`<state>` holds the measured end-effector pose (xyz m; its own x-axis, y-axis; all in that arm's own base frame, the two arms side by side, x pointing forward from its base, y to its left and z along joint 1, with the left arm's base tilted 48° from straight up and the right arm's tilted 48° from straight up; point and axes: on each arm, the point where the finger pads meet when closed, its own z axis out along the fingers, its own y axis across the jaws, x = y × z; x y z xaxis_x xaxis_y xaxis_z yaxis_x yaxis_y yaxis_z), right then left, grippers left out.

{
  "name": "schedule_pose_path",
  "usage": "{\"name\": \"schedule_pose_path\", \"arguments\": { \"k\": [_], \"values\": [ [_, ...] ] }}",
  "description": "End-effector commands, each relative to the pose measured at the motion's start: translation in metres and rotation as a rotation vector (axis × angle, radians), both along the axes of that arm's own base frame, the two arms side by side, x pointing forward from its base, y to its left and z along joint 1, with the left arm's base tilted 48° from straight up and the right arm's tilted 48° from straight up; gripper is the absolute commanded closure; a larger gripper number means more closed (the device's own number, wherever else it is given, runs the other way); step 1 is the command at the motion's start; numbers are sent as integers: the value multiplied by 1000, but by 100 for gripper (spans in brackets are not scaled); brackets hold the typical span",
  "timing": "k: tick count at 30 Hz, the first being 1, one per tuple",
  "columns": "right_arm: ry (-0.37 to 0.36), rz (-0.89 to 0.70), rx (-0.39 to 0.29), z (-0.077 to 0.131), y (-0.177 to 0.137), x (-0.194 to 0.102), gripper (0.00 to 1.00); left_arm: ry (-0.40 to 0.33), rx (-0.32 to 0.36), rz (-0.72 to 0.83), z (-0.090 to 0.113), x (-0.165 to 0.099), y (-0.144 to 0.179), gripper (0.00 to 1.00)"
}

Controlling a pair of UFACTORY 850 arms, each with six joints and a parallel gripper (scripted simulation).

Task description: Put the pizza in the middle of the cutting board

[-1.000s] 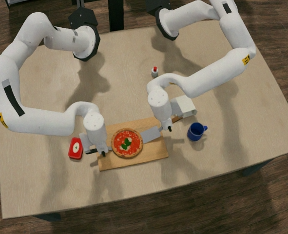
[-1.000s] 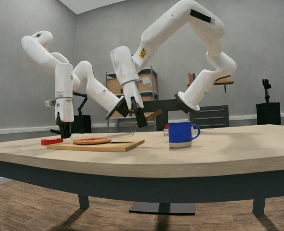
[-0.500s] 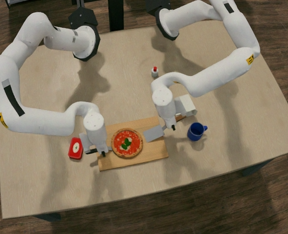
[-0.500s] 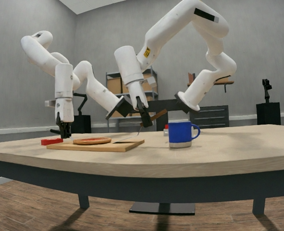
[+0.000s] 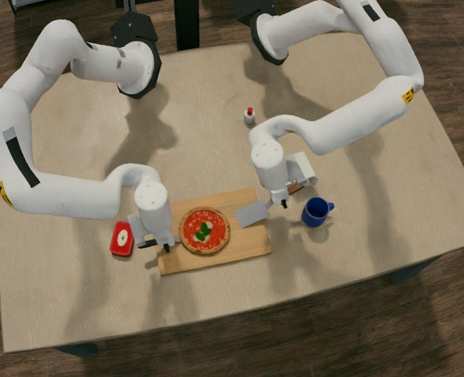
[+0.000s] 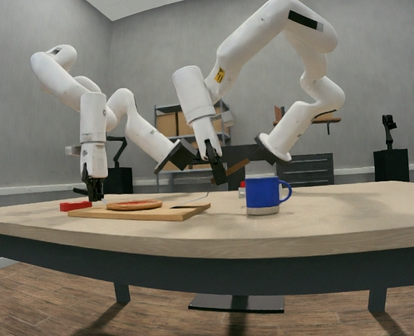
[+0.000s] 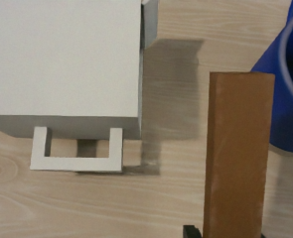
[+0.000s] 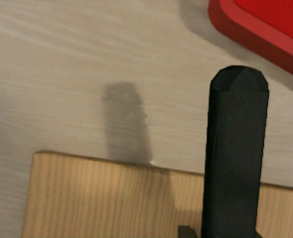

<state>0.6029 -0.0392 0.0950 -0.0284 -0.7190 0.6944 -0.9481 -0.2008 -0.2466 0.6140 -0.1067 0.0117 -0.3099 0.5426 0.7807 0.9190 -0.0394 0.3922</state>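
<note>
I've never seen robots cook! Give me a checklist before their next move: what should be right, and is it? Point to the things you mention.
1. Pizza (image 5: pixel 204 230) (image 6: pixel 134 204) near the middle of the cutting board (image 5: pixel 244 243) (image 6: pixel 138 213) (image 8: pixel 86 198): ok.
2. Brown-handled turner (image 5: pixel 251 214) (image 6: pixel 237 169) (image 7: pixel 237 159) off the pizza: ok, a gap shows.
3. Black-handled turner (image 5: pixel 146 243) (image 6: pixel 79 190) (image 8: pixel 235 159) off the pizza: not ok, its metal reaches the edge and seems to go underneath.
4. Pizza fully flat: cannot tell, that blade is hidden.
5. Left end effector (image 5: pixel 283 203) (image 6: pixel 219 178) (image 7: pixel 227 235) and right end effector (image 5: pixel 166 247) (image 6: pixel 96 197) (image 8: pixel 218 234) each gripping a turner: ok.
6. Both end effectors off the pizza: ok.
</note>
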Motion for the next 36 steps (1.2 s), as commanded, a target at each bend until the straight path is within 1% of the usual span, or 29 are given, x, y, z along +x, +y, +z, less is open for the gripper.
{"name": "schedule_pose_path", "arguments": {
  "k": [1,3,4,6,7,13,14,15,24,36],
  "values": [
    [-18,-19,-78,6,12,-4,92,-2,-1,-1,1,0,-1,92],
    [-26,-29,-117,8,18,-6,92,-2,-1,-1,1,0,-1,92],
    [-21,-24,-97,7,15,-4,92,-2,-1,-1,1,0,-1,92],
    [-21,-24,-97,7,15,-4,92,-2,-1,-1,1,0,-1,92],
    [-34,-39,-155,10,24,-7,92,-2,-1,-1,1,0,-1,92],
    [-58,-69,-272,15,41,-13,92,-2,-1,-1,1,0,-1,92],
    [-59,-71,-278,15,42,-13,92,-2,-1,-1,1,0,-1,92],
    [-52,-63,-247,14,37,-11,92,-2,-1,-1,1,0,-1,92],
    [-53,-63,-247,14,37,-11,92,-2,-1,-1,1,0,-1,92],
    [-53,-64,-248,29,22,-12,92,-2,-1,-1,1,0,-1,92]
  ]
}}
